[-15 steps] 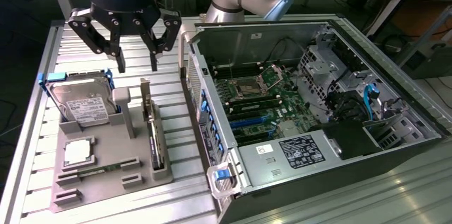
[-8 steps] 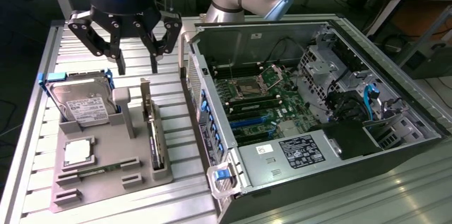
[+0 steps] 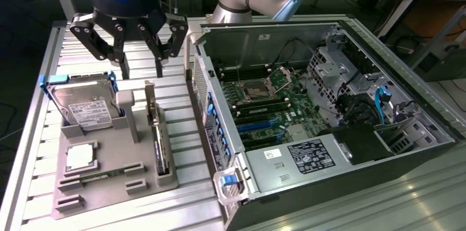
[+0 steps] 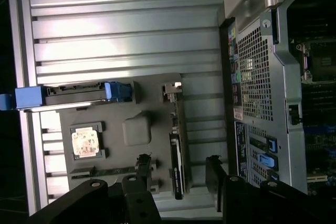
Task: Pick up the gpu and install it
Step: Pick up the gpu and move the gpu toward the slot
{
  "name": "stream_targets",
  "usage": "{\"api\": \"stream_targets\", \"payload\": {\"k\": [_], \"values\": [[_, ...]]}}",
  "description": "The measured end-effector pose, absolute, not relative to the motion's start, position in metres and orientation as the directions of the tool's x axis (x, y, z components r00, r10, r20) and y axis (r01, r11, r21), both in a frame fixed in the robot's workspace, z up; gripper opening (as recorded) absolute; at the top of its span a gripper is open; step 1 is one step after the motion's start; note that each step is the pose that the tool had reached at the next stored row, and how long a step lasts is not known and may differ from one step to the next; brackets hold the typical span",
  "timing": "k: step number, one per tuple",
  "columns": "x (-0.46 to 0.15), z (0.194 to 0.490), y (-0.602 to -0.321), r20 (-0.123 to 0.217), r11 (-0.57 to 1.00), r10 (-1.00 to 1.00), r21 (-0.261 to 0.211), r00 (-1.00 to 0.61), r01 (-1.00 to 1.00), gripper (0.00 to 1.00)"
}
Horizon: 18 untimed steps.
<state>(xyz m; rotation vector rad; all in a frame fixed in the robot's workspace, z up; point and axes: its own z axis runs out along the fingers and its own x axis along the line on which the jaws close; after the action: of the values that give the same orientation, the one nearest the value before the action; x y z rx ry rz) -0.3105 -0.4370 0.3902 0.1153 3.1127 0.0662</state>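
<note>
GPU (image 3: pixel 156 132) (image 4: pixel 177 174) stands on its edge in a slot of the grey tray (image 3: pixel 109 190), on the side nearest the open computer case (image 3: pixel 269 26), and we see nothing touching it. Our gripper (image 3: pixel 142 70) hangs above it, fingers spread wide and holding nothing. The hard drive (image 3: pixel 87 108) sits farther from the case.

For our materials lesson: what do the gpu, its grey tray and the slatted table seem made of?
gpu: dark circuit board, shiny metal bracket end. Grey tray: probably plastic, matt, no glints. Slatted table: likely aluminium, brushed, streaked with reflections.
</note>
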Motion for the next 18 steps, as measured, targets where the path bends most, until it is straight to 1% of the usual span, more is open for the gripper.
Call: {"api": "stream_targets", "payload": {"k": [10, 18], "values": [[-0.309, 0.387, -0.439, -0.024, 0.996, 0.074, 0.043, -0.997, 0.073, 0.54], [-0.301, 0.376, -0.447, -0.025, 0.996, 0.074, 0.044, -0.997, 0.073, 0.54]]}}
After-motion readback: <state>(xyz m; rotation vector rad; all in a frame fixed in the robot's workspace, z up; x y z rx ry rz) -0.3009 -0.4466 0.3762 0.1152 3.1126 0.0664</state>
